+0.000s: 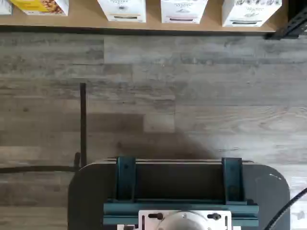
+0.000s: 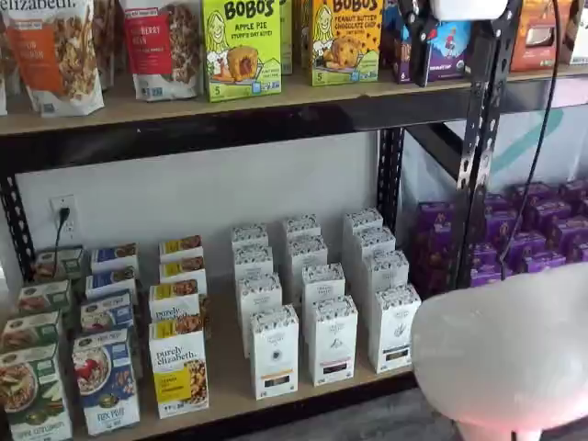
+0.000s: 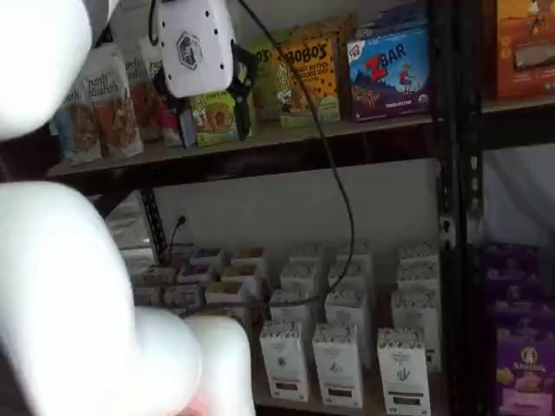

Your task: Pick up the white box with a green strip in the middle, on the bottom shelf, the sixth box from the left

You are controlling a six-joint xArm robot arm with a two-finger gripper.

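The white box [image 2: 393, 328] stands at the front right of the white cartons on the bottom shelf [image 2: 303, 390], with a speckled top and a dark band low on its front. It also shows in a shelf view [image 3: 403, 371] and in the wrist view [image 1: 250, 10], where only its lower front shows. My gripper [image 2: 424, 50] hangs high up at the level of the upper shelf, far above the box. In a shelf view its white body and black fingers [image 3: 241, 82] show side-on, with a wide gap between the fingers. It holds nothing that I can see.
Two like white cartons [image 2: 275, 352] [image 2: 332, 338] stand left of the box, with more rows behind. Colourful boxes [image 2: 179, 366] fill the shelf's left. A black upright [image 2: 478, 165] and purple boxes [image 2: 533, 239] stand right. The blurred white arm [image 2: 510, 354] is near the camera.
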